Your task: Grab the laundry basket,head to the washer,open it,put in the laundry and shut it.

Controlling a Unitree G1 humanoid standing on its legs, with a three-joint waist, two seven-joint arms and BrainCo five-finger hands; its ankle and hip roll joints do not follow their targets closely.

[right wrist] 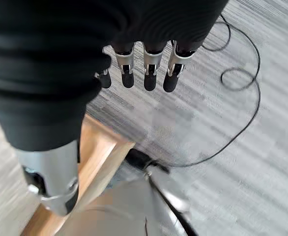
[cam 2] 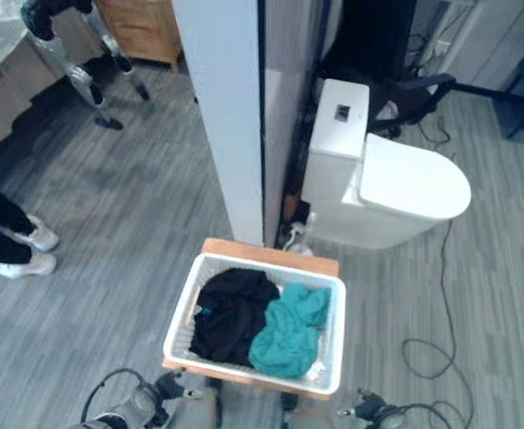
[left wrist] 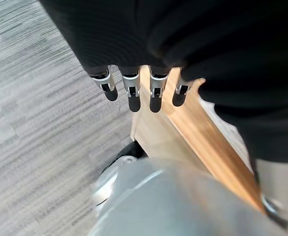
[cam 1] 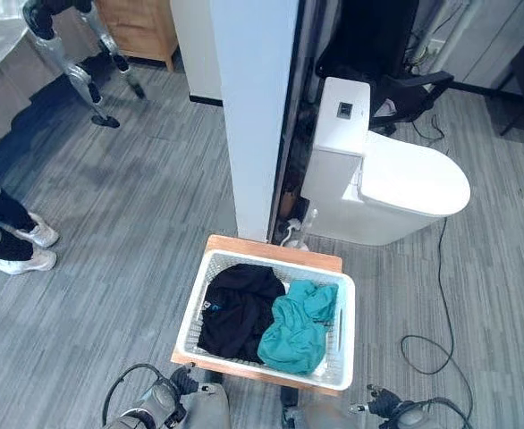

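- Grey wood-grain floor (cam 1: 137,206) runs all round; a white partition wall (cam 1: 257,107) stands upright past the basket.
- White toilet (cam 1: 378,183), lid down, sits just to the right of the partition, beyond the basket.
- Wooden cabinet (cam 1: 141,27) at the far left; a person's legs in white shoes (cam 1: 25,246) at the left edge, well apart from the basket.
- White laundry basket (cam 1: 199,290) rests on a low wooden table (cam 1: 271,246), straight ahead of the robot and near its body.
- In the basket: black garment (cam 1: 240,308) on the left, teal garment (cam 1: 298,331) on the right, the two touching.
- Head views give the basket and its load; the wrist views give the hands and the table's edge.
- Left hand (left wrist: 134,91): fingers straight and loosely spread, holding nothing, hanging over the near left corner of the table, apart from the wood.
- Right hand (right wrist: 149,69): fingers straight, empty, hanging over bare floor just off the table's right corner.
- Basket lies between the two hands and a little ahead of them; neither hand touches it.
- Black cable (right wrist: 242,83) loops on the floor beyond the right hand, also seen right of the basket in the head views.
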